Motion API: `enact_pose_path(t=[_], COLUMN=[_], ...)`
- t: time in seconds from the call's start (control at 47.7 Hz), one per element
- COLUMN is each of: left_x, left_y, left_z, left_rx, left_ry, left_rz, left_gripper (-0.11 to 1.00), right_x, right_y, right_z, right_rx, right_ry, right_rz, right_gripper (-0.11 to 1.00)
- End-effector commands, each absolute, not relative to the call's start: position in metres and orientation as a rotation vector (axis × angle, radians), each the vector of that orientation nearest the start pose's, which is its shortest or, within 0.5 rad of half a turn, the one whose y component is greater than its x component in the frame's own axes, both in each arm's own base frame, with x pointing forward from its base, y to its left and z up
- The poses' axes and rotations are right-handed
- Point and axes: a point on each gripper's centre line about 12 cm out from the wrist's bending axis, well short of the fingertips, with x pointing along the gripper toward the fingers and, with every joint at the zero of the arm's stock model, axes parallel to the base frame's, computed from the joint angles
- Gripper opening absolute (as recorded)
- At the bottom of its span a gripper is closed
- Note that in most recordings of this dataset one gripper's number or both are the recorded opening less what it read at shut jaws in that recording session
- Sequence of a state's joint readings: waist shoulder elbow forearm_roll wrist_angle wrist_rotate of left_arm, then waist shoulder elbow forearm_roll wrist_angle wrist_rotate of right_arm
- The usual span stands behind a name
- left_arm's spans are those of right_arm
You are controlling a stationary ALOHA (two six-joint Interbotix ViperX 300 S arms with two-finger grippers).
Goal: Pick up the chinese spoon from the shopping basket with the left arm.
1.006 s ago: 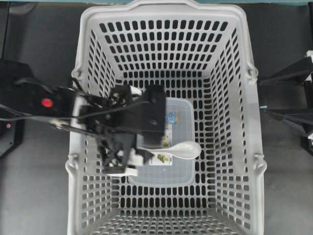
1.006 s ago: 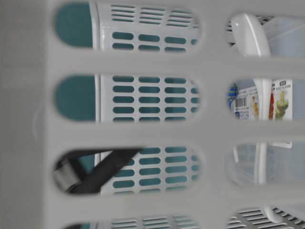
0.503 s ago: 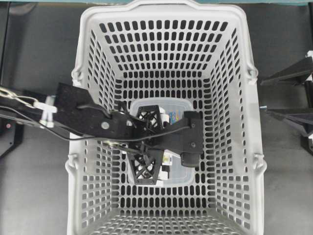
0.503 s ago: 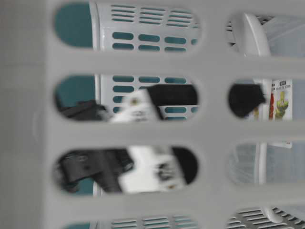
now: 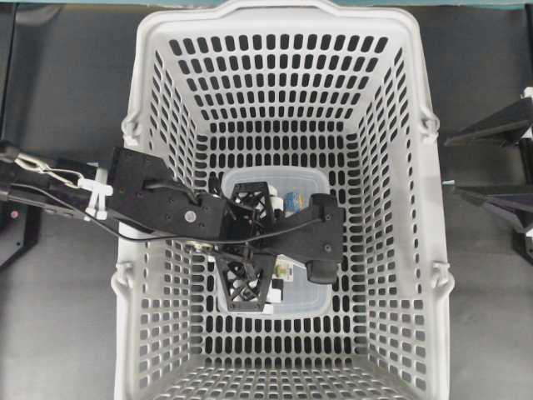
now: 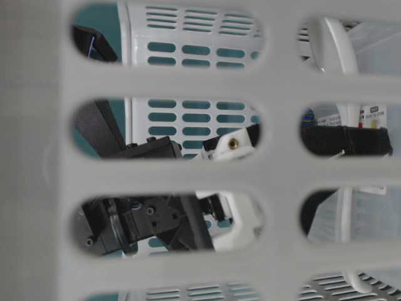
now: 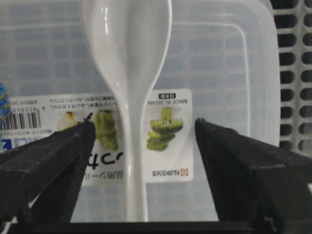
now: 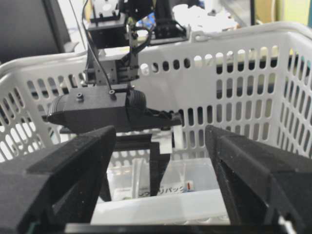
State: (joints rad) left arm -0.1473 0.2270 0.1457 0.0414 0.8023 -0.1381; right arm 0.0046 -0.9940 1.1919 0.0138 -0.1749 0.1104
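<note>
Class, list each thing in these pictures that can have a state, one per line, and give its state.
chinese spoon: lying on the container lid, handle between the open fingers, not gripped.
clear container: lid on, flat on the basket floor.
shopping basket: upright.
left gripper: open, straddling the spoon handle.
right gripper: open, holding nothing, outside the basket.

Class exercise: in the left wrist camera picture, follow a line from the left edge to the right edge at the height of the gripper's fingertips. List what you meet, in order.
Left finger → chinese spoon handle, lying on the clear labelled container → right finger → slotted floor of the shopping basket.
</note>
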Motion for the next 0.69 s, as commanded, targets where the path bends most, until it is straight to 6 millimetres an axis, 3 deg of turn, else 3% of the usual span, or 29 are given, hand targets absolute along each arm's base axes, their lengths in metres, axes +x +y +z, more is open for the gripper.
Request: enact_pose_path(t=[0.0,0.105,0.273,0.461,0.671], left_x=[0.446,0.446,0.448,0.451,0.449], left_y=[-0.060,-0.061,-0.061,-0.061,-0.061], left_z=[0.190,0.191,0.196,0.234,0.310], left_rx=[0.006,0.007,0.006,-0.001,-0.020], left_ry=[1.172,1.171,1.161,1.126,1.091], left_rz=[-0.034,-0.035,-0.036,-0.033,-0.022], left_gripper=[0.77,0.58,0.12,0.13,0.13], right_x=[0.195,0.195,0.194,0.194,0.194], right_y=[0.001,0.001,0.001,0.001,0.001], right_z=[0.282,0.282,0.281,0.280,0.280], right_rx=[0.125,0.125,0.125,0.125,0.127], right_ry=[0.011,0.012,0.014,0.017,0.019], right_rz=[0.002,0.002,0.002,0.002,0.004], right_gripper=[0.71,0.71,0.71,0.71,0.71])
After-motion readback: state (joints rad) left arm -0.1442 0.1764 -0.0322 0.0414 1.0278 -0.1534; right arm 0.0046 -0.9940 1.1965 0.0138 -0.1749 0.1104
